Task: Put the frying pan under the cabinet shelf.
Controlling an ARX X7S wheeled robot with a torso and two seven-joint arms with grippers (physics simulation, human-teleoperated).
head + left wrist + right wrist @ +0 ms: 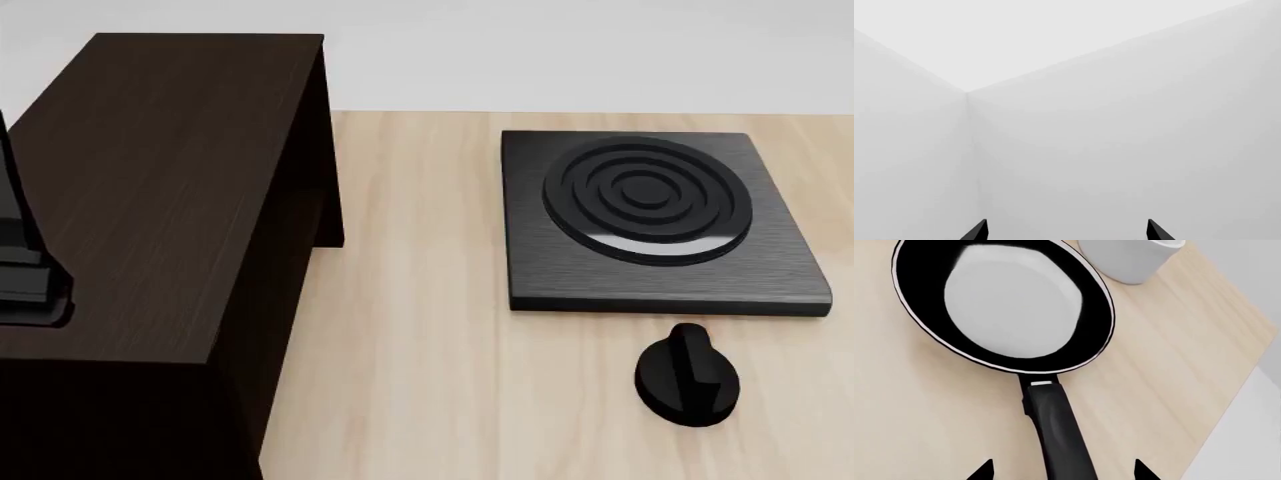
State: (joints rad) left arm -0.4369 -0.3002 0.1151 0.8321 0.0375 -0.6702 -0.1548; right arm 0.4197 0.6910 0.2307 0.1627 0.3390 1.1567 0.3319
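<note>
Wooden table (1167, 365), frying pan (1007, 305) handle between right pincer (1064, 471) tips

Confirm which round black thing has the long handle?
The frying pan beside the white pot. The stove plate and knob have none.

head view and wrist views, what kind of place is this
Probably a simulated kitchen counter: a black ringed stove plate with its knob, a frying pan beside a white pot, and a dark wood cabinet.
</note>
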